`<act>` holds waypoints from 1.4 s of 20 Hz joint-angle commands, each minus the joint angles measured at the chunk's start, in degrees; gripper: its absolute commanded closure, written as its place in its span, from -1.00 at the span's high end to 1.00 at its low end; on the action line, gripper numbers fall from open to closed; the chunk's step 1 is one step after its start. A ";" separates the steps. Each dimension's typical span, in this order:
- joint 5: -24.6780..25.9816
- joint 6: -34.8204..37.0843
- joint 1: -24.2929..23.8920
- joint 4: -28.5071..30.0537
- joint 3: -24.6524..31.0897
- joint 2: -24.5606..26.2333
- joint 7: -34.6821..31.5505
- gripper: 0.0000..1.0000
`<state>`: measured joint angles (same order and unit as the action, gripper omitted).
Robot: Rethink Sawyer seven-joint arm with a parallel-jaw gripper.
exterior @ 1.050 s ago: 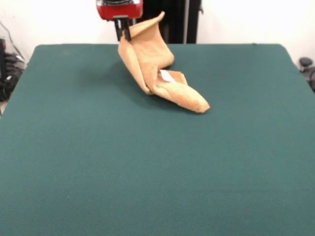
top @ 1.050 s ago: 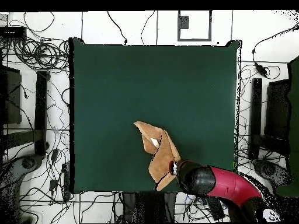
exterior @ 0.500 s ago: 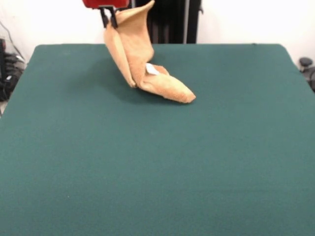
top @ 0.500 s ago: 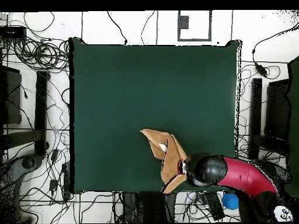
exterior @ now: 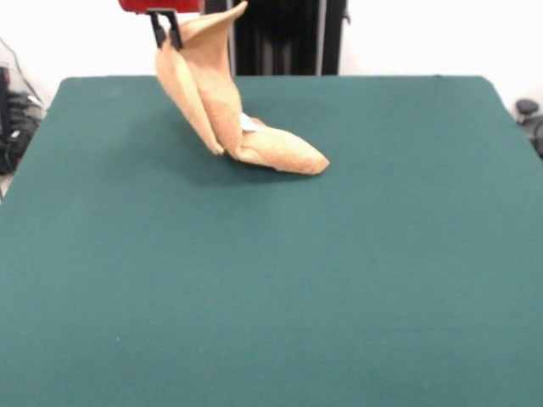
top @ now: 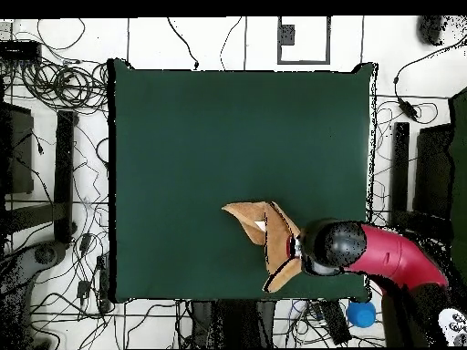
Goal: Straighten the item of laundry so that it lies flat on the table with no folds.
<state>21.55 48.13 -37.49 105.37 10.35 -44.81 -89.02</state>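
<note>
The gripper (exterior: 165,32) hung at the top edge of the front view, only its red housing and two thin black fingers (exterior: 156,31) showing. The fingers pointed down and stood close together, pinched on a raised corner of the towel (exterior: 222,110). In the overhead view the red and black arm (top: 388,257) reached in from the lower right, its rounded black wrist above the surface (top: 182,137) near its bottom edge.

A large rectangular dark green felt-covered tabletop (exterior: 271,288) is carrying a crumpled tan-orange terry-cloth towel (exterior: 254,146) lying near one edge.
</note>
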 commanded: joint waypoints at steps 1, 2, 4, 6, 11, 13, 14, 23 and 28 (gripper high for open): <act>-1.58 5.91 3.09 -5.15 2.86 3.47 -2.79 -1.00; -1.64 5.55 3.05 -5.10 2.94 3.53 -2.85 -1.00; -1.79 4.97 3.09 -4.88 2.98 3.32 -3.05 -1.00; -1.94 5.41 3.26 -4.74 2.85 2.92 -3.20 -1.00; -1.53 15.29 5.81 -7.00 0.28 1.35 -4.84 -1.00; -1.20 19.13 6.67 -8.93 -0.16 1.01 -4.63 -1.00; -1.24 20.29 6.88 -9.47 -0.31 0.88 -4.69 -1.00; -5.00 33.06 7.34 -8.65 -3.79 -0.57 -10.46 -1.00; -6.59 33.73 6.66 -6.85 -5.25 -0.95 -11.25 -1.00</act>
<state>18.58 76.59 -32.31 97.31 6.09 -46.51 -89.02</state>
